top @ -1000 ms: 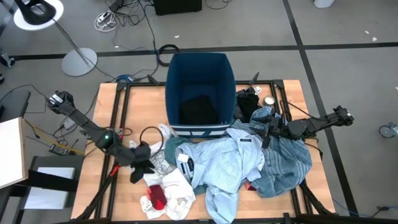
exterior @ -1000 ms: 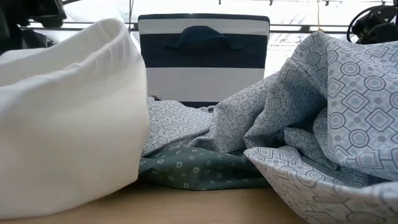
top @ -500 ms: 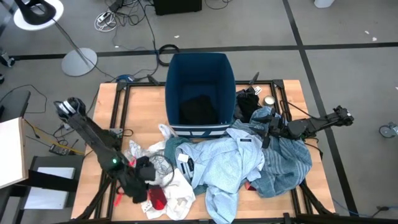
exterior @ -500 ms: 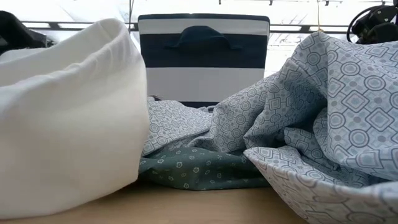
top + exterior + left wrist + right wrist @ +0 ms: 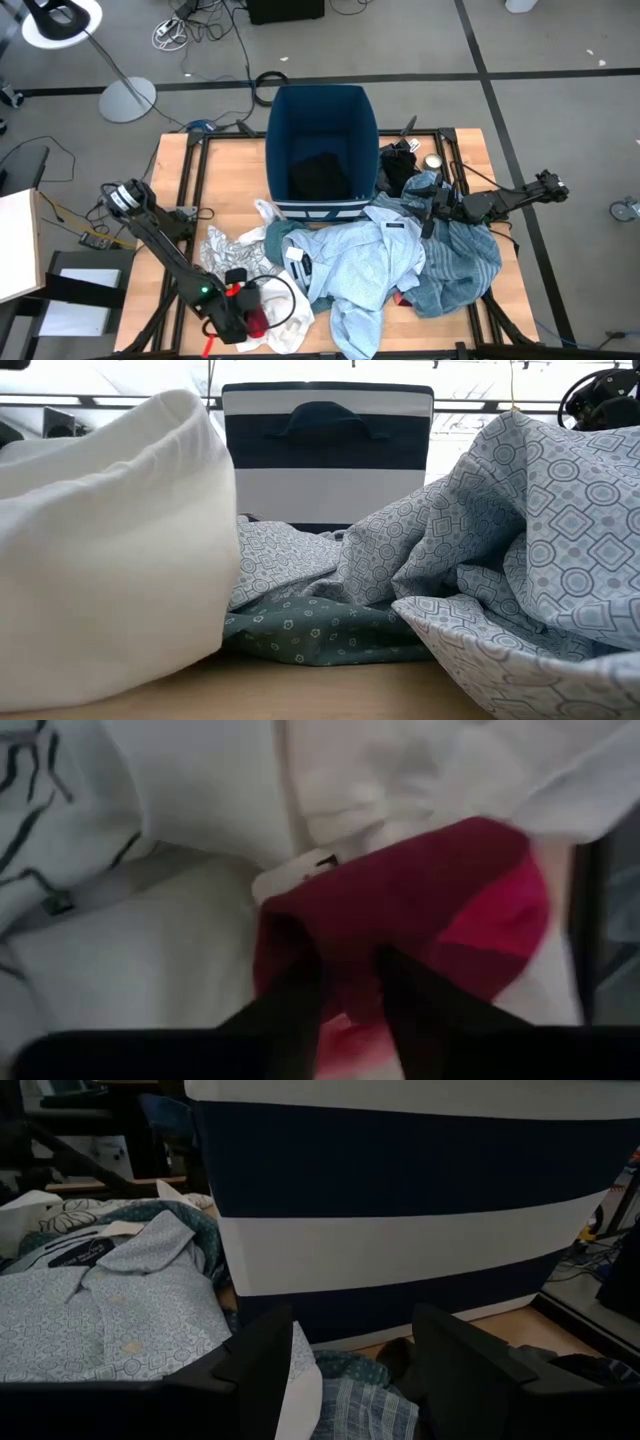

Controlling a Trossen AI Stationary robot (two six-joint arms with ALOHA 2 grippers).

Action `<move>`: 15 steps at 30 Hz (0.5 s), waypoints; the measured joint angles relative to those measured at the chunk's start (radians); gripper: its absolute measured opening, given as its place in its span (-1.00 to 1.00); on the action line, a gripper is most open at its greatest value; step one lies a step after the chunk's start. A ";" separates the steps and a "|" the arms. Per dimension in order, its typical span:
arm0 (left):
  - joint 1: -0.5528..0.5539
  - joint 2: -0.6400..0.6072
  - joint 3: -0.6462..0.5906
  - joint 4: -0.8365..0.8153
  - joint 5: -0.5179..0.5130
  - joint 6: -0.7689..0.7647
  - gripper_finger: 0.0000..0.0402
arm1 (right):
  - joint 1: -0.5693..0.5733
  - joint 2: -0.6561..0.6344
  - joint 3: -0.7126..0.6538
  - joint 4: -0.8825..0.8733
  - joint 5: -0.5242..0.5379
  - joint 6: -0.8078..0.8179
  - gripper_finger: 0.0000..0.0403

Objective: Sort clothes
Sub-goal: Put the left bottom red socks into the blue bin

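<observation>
A small red cloth (image 5: 258, 322) lies on a white garment (image 5: 290, 300) at the table's near left. My left gripper (image 5: 243, 316) is down on it, its fingers close together with red fabric between them (image 5: 350, 995). A black-printed white cloth (image 5: 228, 248) lies just beyond it. A light blue shirt (image 5: 360, 260), a green shirt (image 5: 320, 635) and a teal striped cloth (image 5: 465, 265) are piled at the middle and right. My right gripper (image 5: 426, 214) is open (image 5: 350, 1370) above the pile, facing the bin. My left gripper pinches a raised fold of the red cloth (image 5: 345, 955) between its two fingers (image 5: 300, 990), coming from above and slanting toward the table's near right. The cloth still lies on the white garment (image 5: 200, 960), not lifted.
A dark blue bin (image 5: 322, 100) stands at the table's far middle with a black garment (image 5: 320, 175) inside. More black cloth (image 5: 400, 165) lies to its right. In the low view the white garment (image 5: 110, 550) and the blue shirt (image 5: 520, 530) fill the foreground.
My left gripper has gone toward the table's near edge and a little right, from beside the black-printed white cloth down onto the red cloth. The printed cloth now shows uncovered. My right arm has kept still.
</observation>
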State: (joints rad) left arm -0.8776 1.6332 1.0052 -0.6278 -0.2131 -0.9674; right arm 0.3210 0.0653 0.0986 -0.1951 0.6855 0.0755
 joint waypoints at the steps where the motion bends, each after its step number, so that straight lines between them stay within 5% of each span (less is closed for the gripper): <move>1: 0.000 0.003 0.003 -0.010 -0.001 0.008 -0.74 | 0.000 0.000 0.000 0.000 0.000 0.000 0.04; 3: 0.000 0.003 0.019 -0.024 -0.004 0.018 -0.92 | 0.000 0.000 0.000 0.000 0.000 0.000 0.04; 7: 0.000 -0.007 0.117 -0.145 -0.012 0.018 -0.98 | 0.000 0.000 0.000 0.000 0.000 0.000 0.04; 15: 0.039 -0.007 0.491 -0.649 -0.103 0.037 -0.99 | 0.000 0.000 0.000 0.000 0.000 0.000 0.04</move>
State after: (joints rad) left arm -0.8389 1.6260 1.4967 -1.2773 -0.3164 -0.9308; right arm 0.3210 0.0654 0.0986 -0.1947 0.6856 0.0754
